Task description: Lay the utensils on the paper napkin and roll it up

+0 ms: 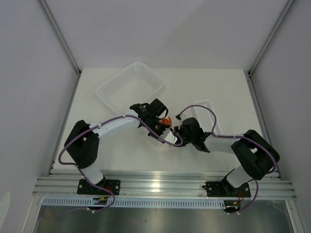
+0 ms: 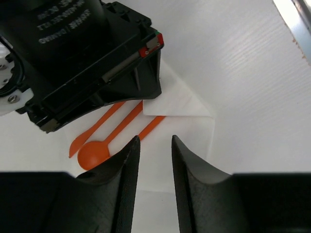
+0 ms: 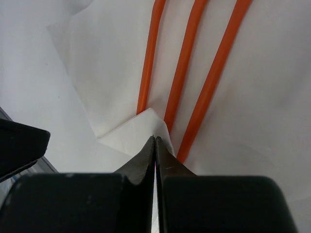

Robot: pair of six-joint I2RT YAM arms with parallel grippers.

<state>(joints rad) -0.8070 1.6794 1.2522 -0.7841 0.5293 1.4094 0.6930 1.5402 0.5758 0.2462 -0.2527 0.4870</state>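
Note:
Three orange-red utensils (image 2: 94, 153) lie side by side on the white paper napkin (image 2: 184, 104), the spoon's round head nearest my left gripper. Their handles (image 3: 184, 68) run toward my right gripper (image 3: 155, 138), which is shut on a folded-up corner of the napkin (image 3: 131, 131) lifted over the handle ends. My left gripper (image 2: 154, 141) hovers over the napkin close beside my right gripper, with a narrow gap and nothing between its fingers. In the top view both grippers (image 1: 163, 127) (image 1: 179, 133) meet at mid-table over the utensils (image 1: 166, 121).
A large white mesh basket (image 1: 130, 87) stands tilted at the back left. A narrow white plastic tray (image 1: 208, 112) lies just behind the right arm. The table's metal rail runs along the near edge.

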